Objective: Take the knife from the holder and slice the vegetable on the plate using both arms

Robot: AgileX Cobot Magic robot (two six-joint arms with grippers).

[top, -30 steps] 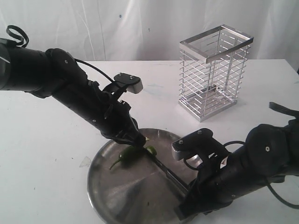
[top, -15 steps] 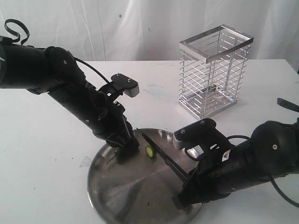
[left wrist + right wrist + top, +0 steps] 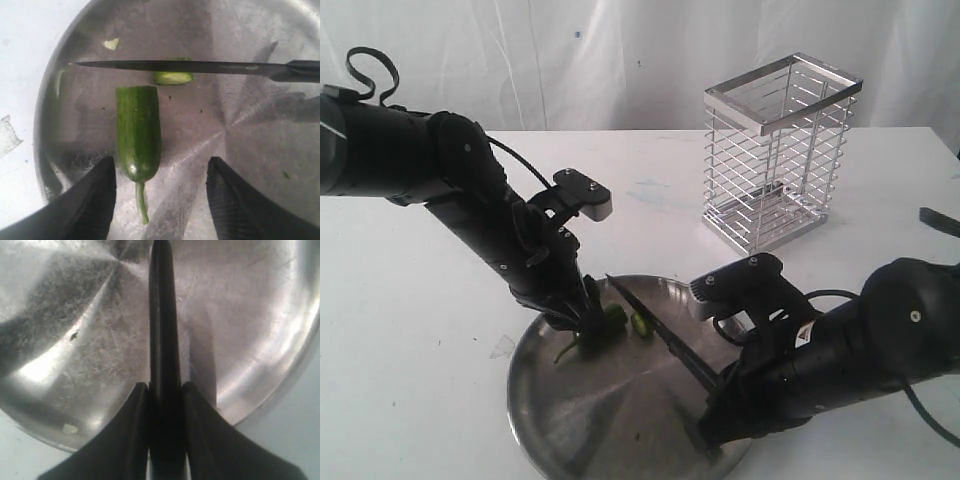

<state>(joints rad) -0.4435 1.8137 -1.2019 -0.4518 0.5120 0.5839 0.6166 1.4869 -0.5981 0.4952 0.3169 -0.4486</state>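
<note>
Change since a second ago: jaws of the left gripper (image 3: 160, 172), then shut, now stand apart. The knife (image 3: 665, 335), then low beside the pepper, now has its tip raised above the plate (image 3: 590, 420).
Holder (image 3: 775, 150): upright on the desk (image 3: 420, 300), toward the far right corner in the exterior view. Only its own bars and base show through the wire.
Plate: on the near part of the desk, well apart from the holder. It carries the vegetable, a cut slice (image 3: 172, 78) and a pale scrap (image 3: 111, 44) close to the rim.
Vegetable: lies flat in the far-left part of the plate, stem end toward the left gripper, cut end toward the blade.
Cut slice: just past the cut end, apart from the main body, partly hidden by the blade in the left wrist view.
Left jaws: wide apart, one of the fingers (image 3: 90, 200) on each side of the stem end. A gap shows on both sides and nothing is gripped.
Right jaws: the right gripper (image 3: 165, 392) is closed on the knife's black handle, a finger pressed to each side.
Knife: runs from the plate's near-right rim toward its far-left rim, the blade above the slice. Contact with the slice cannot be told.
Open room: bare metal across the near half of the plate, and bare desk between plate and holder.
</note>
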